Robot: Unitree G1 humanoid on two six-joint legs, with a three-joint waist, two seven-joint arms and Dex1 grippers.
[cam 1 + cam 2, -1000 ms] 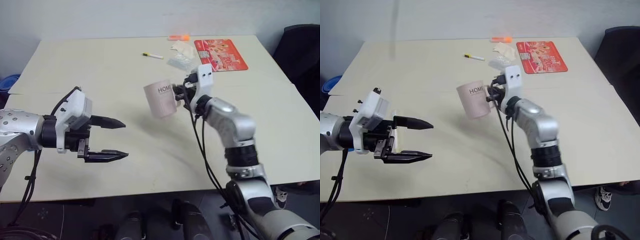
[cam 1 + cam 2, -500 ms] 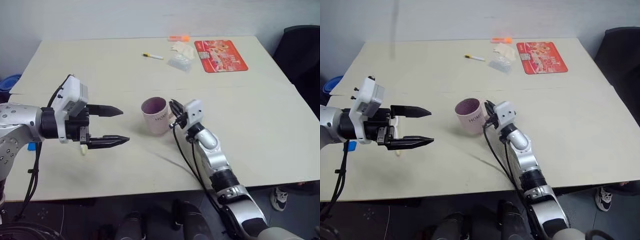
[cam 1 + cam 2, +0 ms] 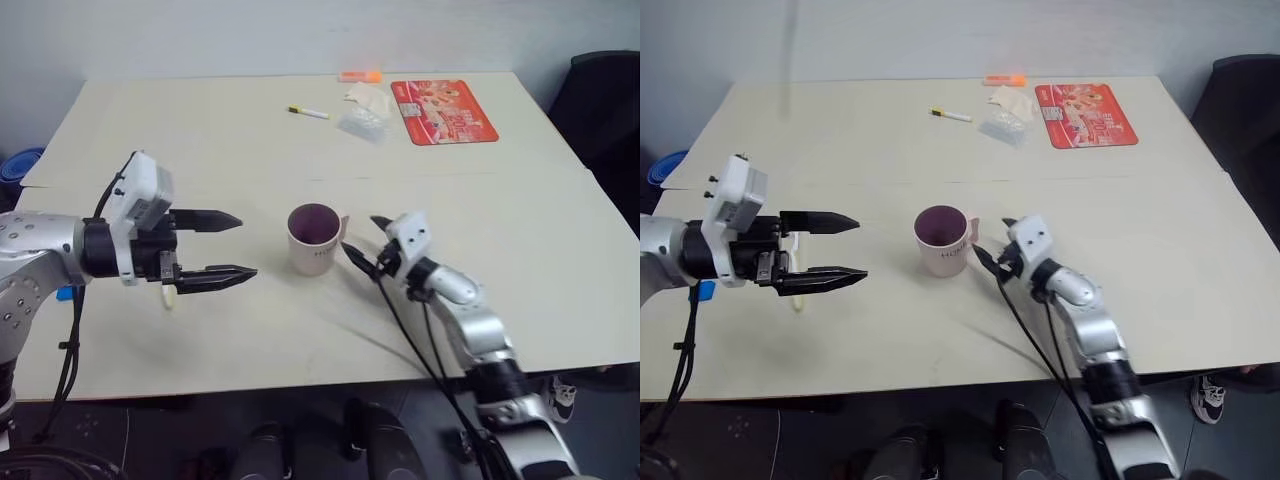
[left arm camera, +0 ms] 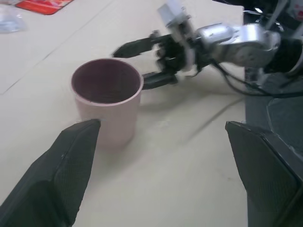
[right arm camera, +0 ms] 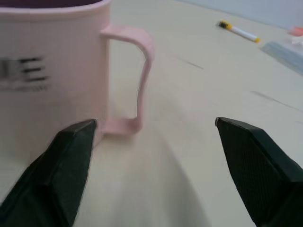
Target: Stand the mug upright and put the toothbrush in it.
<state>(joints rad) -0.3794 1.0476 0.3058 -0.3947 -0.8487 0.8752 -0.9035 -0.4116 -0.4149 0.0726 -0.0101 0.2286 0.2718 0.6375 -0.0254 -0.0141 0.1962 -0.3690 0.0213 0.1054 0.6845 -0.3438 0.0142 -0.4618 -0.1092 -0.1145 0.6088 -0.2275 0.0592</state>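
The pale pink mug (image 3: 313, 238) stands upright on the table (image 3: 200, 140), its dark inside facing up and its handle (image 5: 137, 80) turned toward my right gripper (image 3: 366, 240). That gripper is open, level and just right of the handle, holding nothing. My left gripper (image 3: 246, 246) hovers open to the left of the mug (image 4: 106, 99), pointing at it with a gap between. A slim whitish piece (image 3: 795, 299) lies on the table under the left gripper; it looks like the toothbrush, mostly hidden.
At the table's far side lie a short white marker pen (image 3: 306, 112), a clear plastic packet (image 3: 360, 124), a pale wrapper (image 3: 368, 97), an orange item (image 3: 357, 75) and a red mat (image 3: 443, 111). A dark chair (image 3: 600, 100) stands at the right.
My right gripper brought the mug down from the air, set it upright on the table, opened and drew back to the right. The left gripper stayed almost where it was.
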